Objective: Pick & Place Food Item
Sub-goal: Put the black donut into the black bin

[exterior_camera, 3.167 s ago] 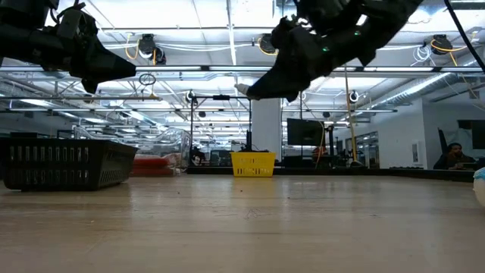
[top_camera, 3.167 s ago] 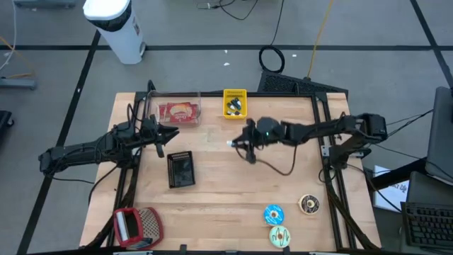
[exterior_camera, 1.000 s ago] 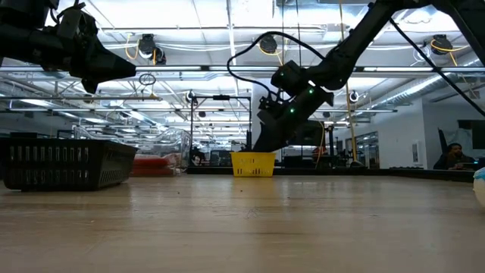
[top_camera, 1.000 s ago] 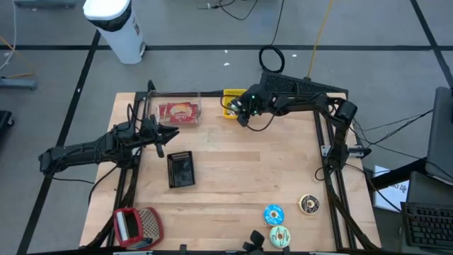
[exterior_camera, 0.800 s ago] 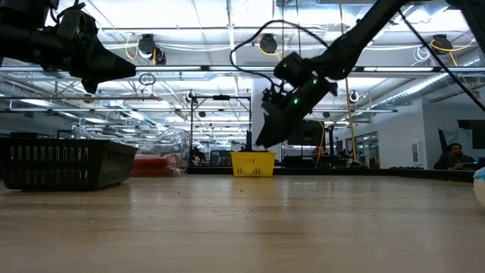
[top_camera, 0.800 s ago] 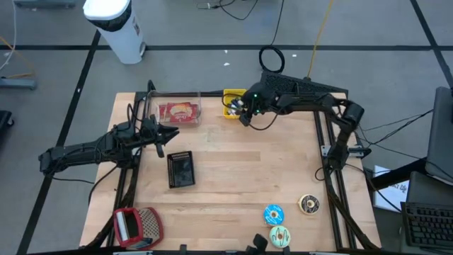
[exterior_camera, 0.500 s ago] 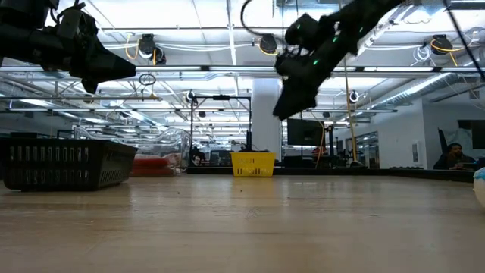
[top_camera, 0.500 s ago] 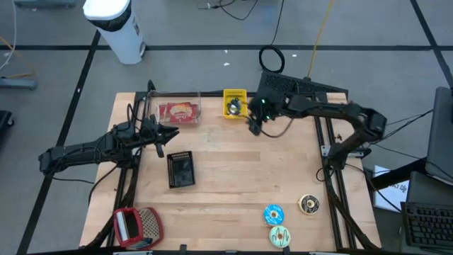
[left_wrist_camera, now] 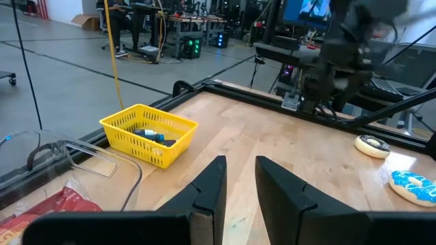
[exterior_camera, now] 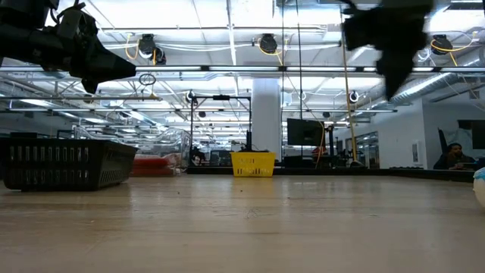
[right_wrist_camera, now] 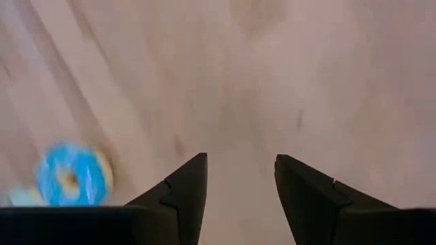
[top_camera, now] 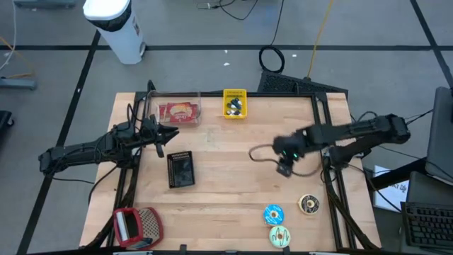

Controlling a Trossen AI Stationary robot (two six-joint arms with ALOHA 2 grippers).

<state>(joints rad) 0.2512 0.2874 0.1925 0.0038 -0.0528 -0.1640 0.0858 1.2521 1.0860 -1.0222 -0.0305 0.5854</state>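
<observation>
Yellow basket: a small yellow plastic basket point(top_camera: 234, 103) is sitting at the table's far edge, holding a few small dark and pale items that are too small to name; the left wrist view point(left_wrist_camera: 150, 134) shows them lying on its floor.
Clear bin: a transparent plastic bin point(top_camera: 175, 110) is standing just left of the yellow basket, holding a red food packet point(top_camera: 178, 112).
Black basket: a small black mesh basket point(top_camera: 180, 169) is resting mid-table on the left side; its contents cannot be told.
Red basket: a red basket point(top_camera: 129, 227) is lying at the near left corner beside a red mesh pouch point(top_camera: 149, 224).
Doughnuts: 3 round iced doughnuts are lying flat near the near right corner, a blue-iced one point(top_camera: 273, 214), a chocolate-iced one point(top_camera: 308, 205) and a pale green-iced one point(top_camera: 279, 236); being round, they have no long axis.
Right pincer: the right pincer point(top_camera: 284, 168) is hanging over bare wooden table point(top_camera: 226, 184) above the doughnuts, fingers spread and holding nothing; its wrist view shows the blue doughnut off to 1 side.
Left pincer: the left pincer point(top_camera: 164, 136) is hovering over the left side near the clear bin, fingers narrowly parted, gripping nothing.
Surroundings: a white cylindrical bin point(top_camera: 115, 28) is standing on the floor beyond the table.
</observation>
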